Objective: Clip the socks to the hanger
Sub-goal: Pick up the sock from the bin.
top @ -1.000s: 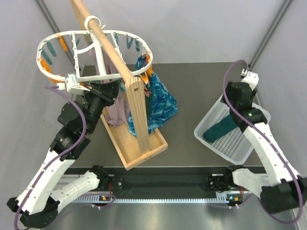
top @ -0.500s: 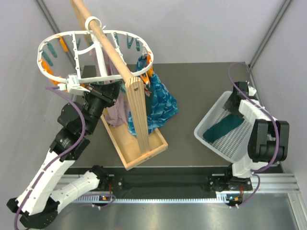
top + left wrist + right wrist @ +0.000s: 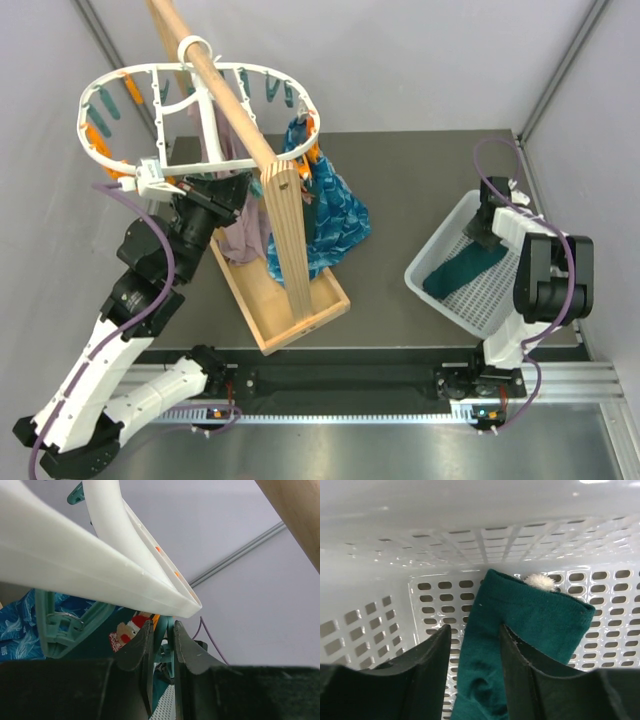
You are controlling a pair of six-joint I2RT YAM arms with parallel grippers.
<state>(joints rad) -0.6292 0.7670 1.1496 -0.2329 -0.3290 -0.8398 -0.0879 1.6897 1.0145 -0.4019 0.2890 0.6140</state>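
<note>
My left arm is raised, wrist tipped upward; left tool clenched on a teal peg under the hanger rim. My right arm is folded, wrist pitched down into the basket; right tool spread, straddling the sock lying inside.

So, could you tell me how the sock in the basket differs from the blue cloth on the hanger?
The sock is plain dark teal; the blue cloth is bright and mottled. The sock lies in the white basket; the cloth hangs from the hanger. The cloth looks larger. Both are soft fabric.
</note>
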